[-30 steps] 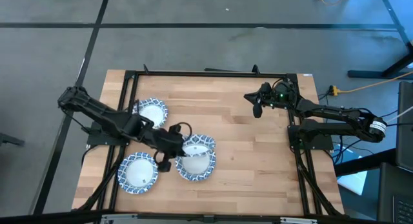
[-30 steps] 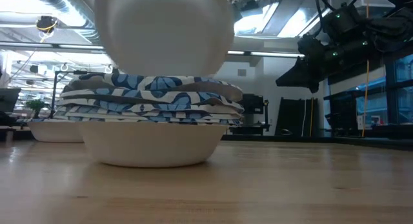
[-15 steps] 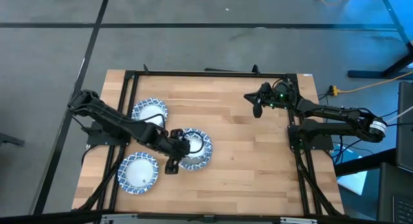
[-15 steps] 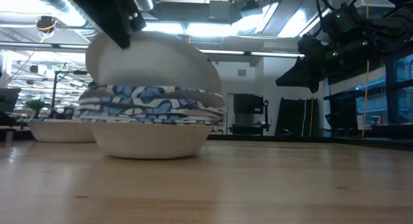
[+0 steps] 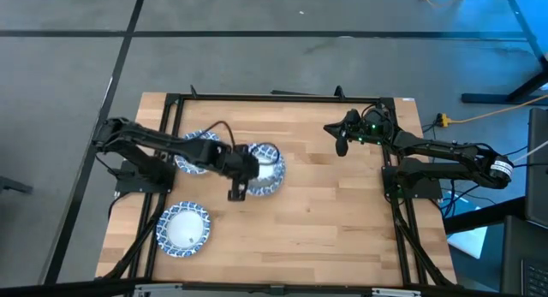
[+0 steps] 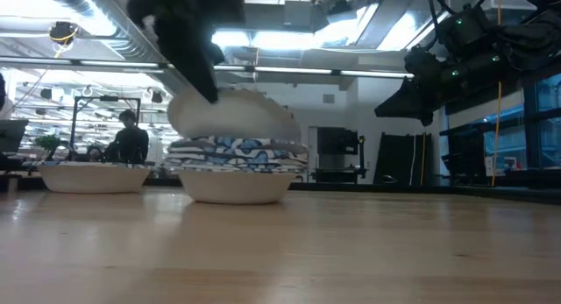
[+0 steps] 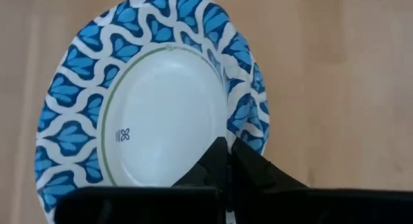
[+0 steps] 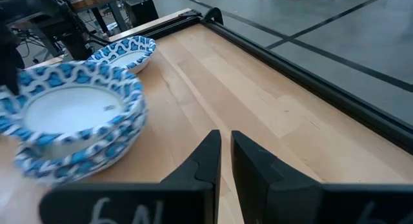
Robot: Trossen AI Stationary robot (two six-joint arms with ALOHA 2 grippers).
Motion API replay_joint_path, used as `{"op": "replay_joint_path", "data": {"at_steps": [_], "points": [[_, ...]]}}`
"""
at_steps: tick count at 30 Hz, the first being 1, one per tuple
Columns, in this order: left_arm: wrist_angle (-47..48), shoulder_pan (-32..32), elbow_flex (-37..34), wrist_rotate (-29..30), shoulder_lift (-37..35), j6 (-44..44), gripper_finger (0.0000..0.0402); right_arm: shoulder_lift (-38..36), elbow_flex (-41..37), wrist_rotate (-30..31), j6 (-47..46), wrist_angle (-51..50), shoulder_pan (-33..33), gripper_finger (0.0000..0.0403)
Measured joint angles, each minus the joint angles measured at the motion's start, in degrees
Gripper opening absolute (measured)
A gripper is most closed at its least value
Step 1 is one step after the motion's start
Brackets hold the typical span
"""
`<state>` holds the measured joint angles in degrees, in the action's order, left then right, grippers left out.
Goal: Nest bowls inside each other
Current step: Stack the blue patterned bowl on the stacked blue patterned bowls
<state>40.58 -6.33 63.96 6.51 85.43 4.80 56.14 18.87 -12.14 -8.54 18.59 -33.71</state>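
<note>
A stack of blue-and-white-rimmed bowls [image 5: 267, 167] sits on its base mid-table, also in the low view [image 6: 237, 177] and the right wrist view [image 8: 71, 127]. My left gripper [image 5: 247, 170] is at the stack's left side, shut on the top bowl [image 6: 232, 116], which lies tilted on the stack. A single bowl [image 5: 195, 151] rests near the far left, partly under my left arm. Another single bowl [image 5: 184, 228] rests near the left front. My right gripper [image 5: 341, 141] hangs shut and empty above the table's far right part. My left gripper pinches the top bowl's patterned rim [image 7: 242, 124] between its two fingers [image 7: 216, 162], slanting down from the table's left. The bowl is tilted, its held side raised and its white underside [image 6: 232, 116] facing the near edge; its other side rests on the stack.
Bare wood lies right of the stack and along the near edge [image 5: 342, 228]. A black frame [image 5: 282, 98] runs around the tabletop. A person [image 6: 130, 137] shows in the room beyond the far edge.
My left gripper has moved toward the far edge while holding the top bowl. The bowl has come down from above the stack to lie tilted on it, and the whole stack has slid along the table toward the far edge.
</note>
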Motion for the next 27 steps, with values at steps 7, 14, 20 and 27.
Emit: {"op": "replay_joint_path", "data": {"at_steps": [7,14,20,27], "points": [[-0.3,5.7,0.0,-0.1,1.3,-2.7,0.0,0.0,0.0,0.0,0.3,0.0,0.0,0.0038],[-2.2,9.0,0.0,-0.4,7.5,-5.5,0.0,0.0,0.0,0.0,1.6,-0.1,0.0,0.0038],[-2.7,9.2,0.0,-1.7,10.7,-5.5,0.002,0.0,0.0,0.0,1.6,-0.3,0.0,0.0038],[-2.9,9.6,0.0,-2.1,10.7,-4.4,0.0049,0.0,0.0,0.0,1.7,-0.3,0.0,0.0038]]}}
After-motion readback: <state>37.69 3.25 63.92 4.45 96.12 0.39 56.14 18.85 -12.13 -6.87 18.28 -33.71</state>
